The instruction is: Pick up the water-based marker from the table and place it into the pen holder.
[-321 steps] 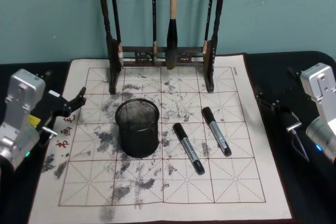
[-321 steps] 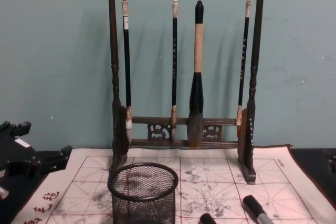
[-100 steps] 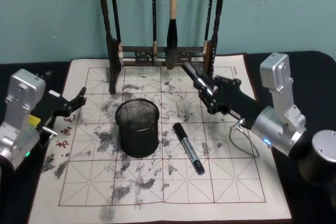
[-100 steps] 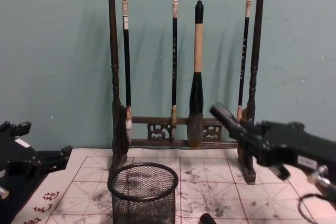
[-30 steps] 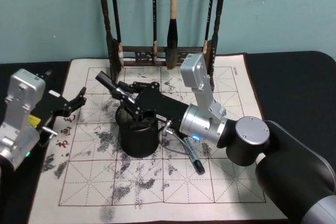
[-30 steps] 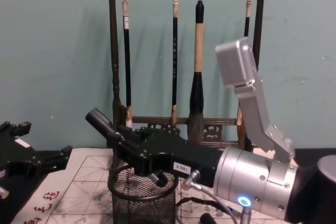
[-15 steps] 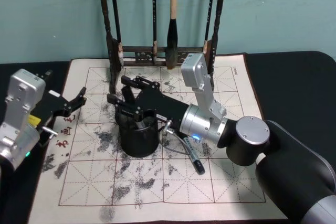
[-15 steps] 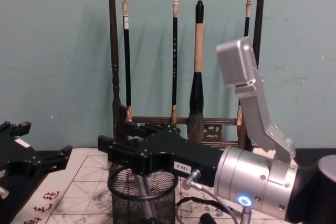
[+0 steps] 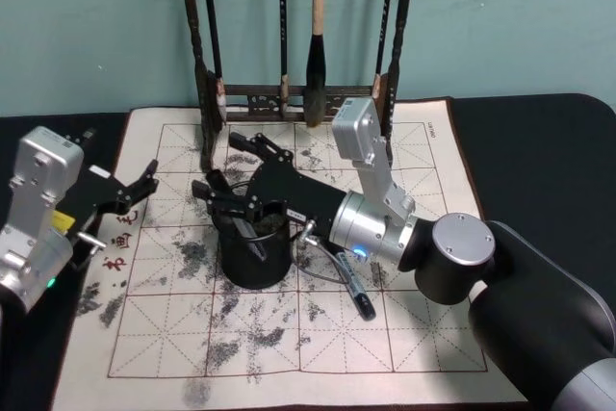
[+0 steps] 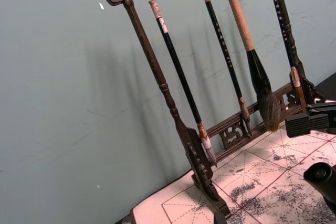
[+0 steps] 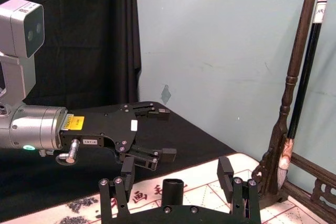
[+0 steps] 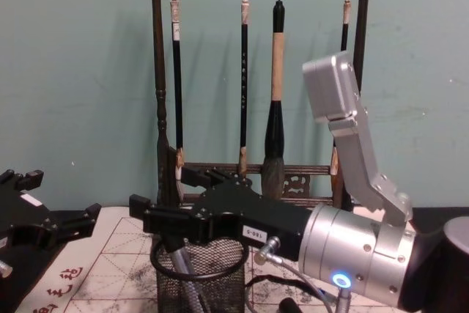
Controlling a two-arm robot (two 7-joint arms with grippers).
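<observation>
The right gripper (image 9: 223, 166) hovers just over the pen holder (image 9: 252, 269) with its fingers spread wide and nothing between them touched. The right wrist view shows this best: the black top of the marker (image 11: 173, 187) stands in the gap between the two fingers (image 11: 226, 170), clear of both. From the chest, the marker's grey barrel (image 12: 182, 278) shows through the mesh, leaning inside the pen holder (image 12: 220, 284), whose near lower part is cut off at the picture's edge. The head view hides most of that marker behind the gripper's body and the holder's rim. A second marker (image 9: 354, 291) lies on the stained mat (image 9: 385, 334) just right of the holder, its far end covered by the right arm and a cable. The left gripper (image 9: 125, 194) hangs at the left edge of the mat, well apart from the holder, fingers apart and empty; the right wrist view shows it (image 11: 149, 140) over the dark table (image 11: 79, 182). The brush rack (image 12: 157, 71) stands at the far side.
</observation>
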